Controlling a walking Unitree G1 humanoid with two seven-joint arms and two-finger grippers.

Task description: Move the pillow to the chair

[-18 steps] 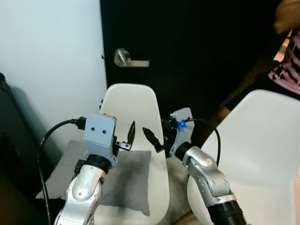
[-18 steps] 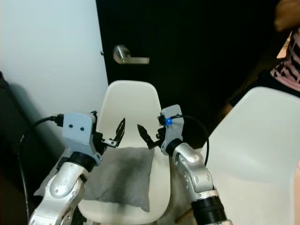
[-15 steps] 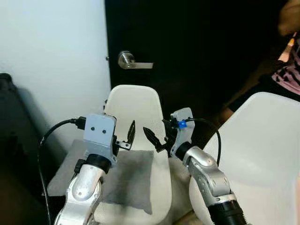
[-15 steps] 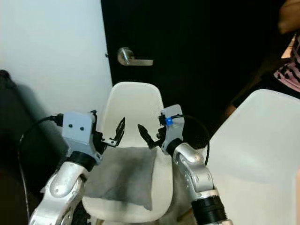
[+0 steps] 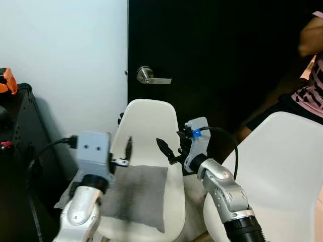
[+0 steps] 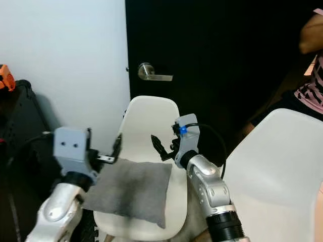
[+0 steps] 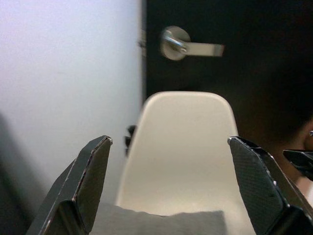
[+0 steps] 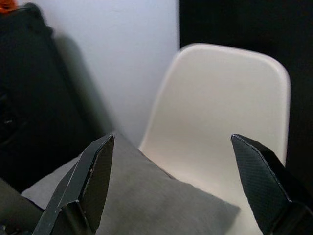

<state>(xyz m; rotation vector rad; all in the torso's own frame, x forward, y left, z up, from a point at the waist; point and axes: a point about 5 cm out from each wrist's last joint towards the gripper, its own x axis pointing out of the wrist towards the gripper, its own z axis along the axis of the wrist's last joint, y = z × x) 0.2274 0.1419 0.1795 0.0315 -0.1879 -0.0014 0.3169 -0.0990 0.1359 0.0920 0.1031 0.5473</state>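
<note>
A grey pillow point(image 5: 137, 193) lies flat on the seat of a white shell chair point(image 5: 152, 124), with its left corner hanging past the seat edge. My left gripper point(image 5: 128, 148) hovers open in the air well short of the chair and pillow, nothing between its fingers point(image 7: 92, 182). My right gripper point(image 5: 168, 148) hangs open at the chair's right side, level with the backrest, and is also empty. In the right wrist view the pillow point(image 8: 146, 200) and the chair back point(image 8: 225, 107) sit between the fingers point(image 8: 93, 178).
A black door with a silver lever handle point(image 5: 151, 76) stands behind the chair, next to a white wall. A second white chair point(image 5: 282, 166) is close on the right, with a person point(image 5: 309, 75) beyond it. Dark furniture point(image 5: 15, 136) holding an orange item point(image 5: 6, 80) stands at the left.
The camera has swung left, so the door and chair sit further right. My left arm has drawn a little to the left. Both grippers stay open and the pillow rests on the seat.
</note>
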